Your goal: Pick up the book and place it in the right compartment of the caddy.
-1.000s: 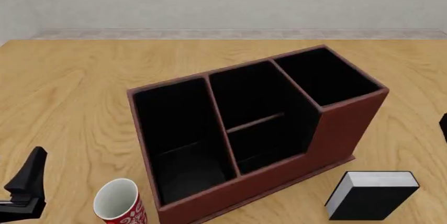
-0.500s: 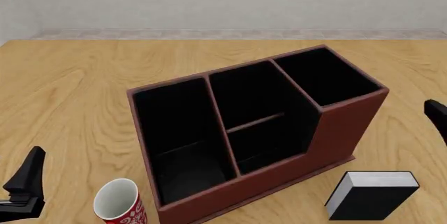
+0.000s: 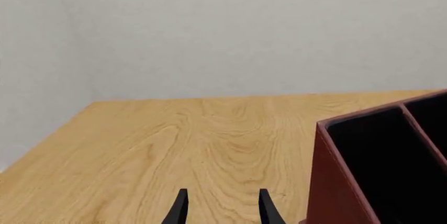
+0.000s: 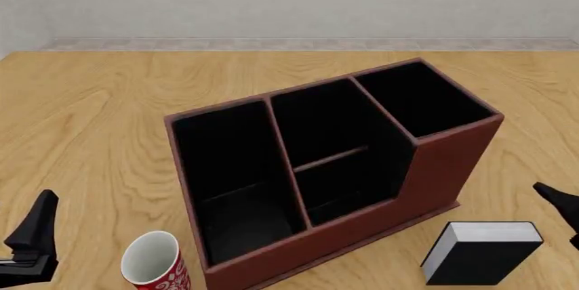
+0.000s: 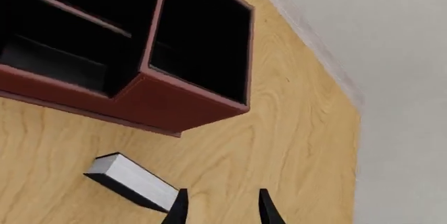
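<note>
- The caddy (image 4: 330, 168) stands in the middle of the wooden table (image 4: 100, 114), turned at an angle, with three black-lined sections open at the top.
- The long section at its left end (image 4: 230, 181) shows only its dark lining.
- The middle section (image 4: 335, 158) has a thin reddish crossbar running across it and nothing else to be seen inside.
- The right compartment (image 4: 421, 99), with the tallest walls, also shows nothing but black lining.
- The book (image 4: 479, 251) stands upright on the table just in front of the caddy's right end, not touching it, its white page edge showing along the top.
- A red-and-white cup (image 4: 154, 263) stands upright near the caddy's front left corner; its white inside looks empty.
- The left gripper (image 3: 222, 211) hangs over bare table beside the caddy's left wall, its fingers parted and holding nothing.
- The right gripper (image 5: 222, 208) is above the table by the book, fingers spread apart and empty, one tip (image 5: 179, 205) overlapping the book's edge in the wrist view.
</note>
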### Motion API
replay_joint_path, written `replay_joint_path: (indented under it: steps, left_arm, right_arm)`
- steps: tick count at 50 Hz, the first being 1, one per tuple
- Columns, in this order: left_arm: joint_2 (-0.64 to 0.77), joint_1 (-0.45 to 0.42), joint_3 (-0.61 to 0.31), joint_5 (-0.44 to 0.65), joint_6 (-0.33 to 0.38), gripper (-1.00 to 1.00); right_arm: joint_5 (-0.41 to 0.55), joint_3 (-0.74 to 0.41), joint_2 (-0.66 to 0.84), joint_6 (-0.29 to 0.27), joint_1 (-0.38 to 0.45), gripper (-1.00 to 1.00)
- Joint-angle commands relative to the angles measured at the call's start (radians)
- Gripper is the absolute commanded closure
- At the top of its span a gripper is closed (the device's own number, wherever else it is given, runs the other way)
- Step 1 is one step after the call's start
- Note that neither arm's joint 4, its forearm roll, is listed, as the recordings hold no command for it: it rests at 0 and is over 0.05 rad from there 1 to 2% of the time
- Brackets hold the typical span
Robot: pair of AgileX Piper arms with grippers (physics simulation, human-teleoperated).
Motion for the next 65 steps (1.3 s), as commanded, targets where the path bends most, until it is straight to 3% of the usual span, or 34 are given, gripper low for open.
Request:
replay_joint_path:
  steps: [1, 6, 9, 10, 23, 27, 29, 36, 49, 55, 60, 62, 65]
  left_arm:
    - [-0.001, -0.002, 0.005, 0.000, 0.010, -1.00]
    - [0.000, 0.002, 0.005, 0.000, 0.014, -1.00]
    - [0.000, 0.002, 0.005, 0.001, 0.014, -1.00]
    - [0.000, 0.001, 0.006, 0.001, 0.015, -1.00]
    - [-0.002, -0.005, 0.012, 0.004, 0.025, -1.00]
    - [-0.002, -0.014, 0.012, -0.005, 0.042, -1.00]
    - [-0.002, -0.017, 0.012, -0.004, 0.041, -1.00]
    - [-0.002, -0.032, 0.012, -0.007, 0.046, -1.00]
    - [-0.002, -0.031, 0.012, -0.012, 0.063, -1.00]
    - [-0.002, -0.018, 0.013, -0.012, 0.066, -1.00]
    - [-0.002, -0.023, 0.013, -0.012, 0.070, -1.00]
    - [-0.002, -0.018, 0.013, -0.012, 0.070, -1.00]
    - [-0.002, -0.007, 0.013, -0.008, 0.070, -1.00]
  right_arm:
    - [0.105, 0.006, -0.003, -0.242, -0.067, -1.00]
    - [0.139, 0.010, -0.013, -0.323, -0.052, -1.00]
    - [0.159, -0.004, 0.004, -0.321, -0.055, -1.00]
    - [0.178, 0.013, -0.011, -0.357, -0.050, -1.00]
    - [0.248, -0.073, 0.050, -0.412, -0.033, -1.00]
    - [0.238, -0.105, 0.095, -0.401, -0.035, -1.00]
    - [0.244, -0.079, 0.094, -0.431, -0.044, -1.00]
    - [0.200, -0.052, 0.140, -0.421, -0.034, -1.00]
    - [0.201, -0.021, 0.194, -0.414, 0.015, -1.00]
    - [0.225, 0.002, 0.179, -0.461, -0.016, -1.00]
    - [0.212, 0.004, 0.195, -0.457, -0.023, -1.00]
    - [0.208, 0.022, 0.186, -0.480, -0.043, -1.00]
    - [0.193, 0.012, 0.210, -0.455, -0.026, -1.00]
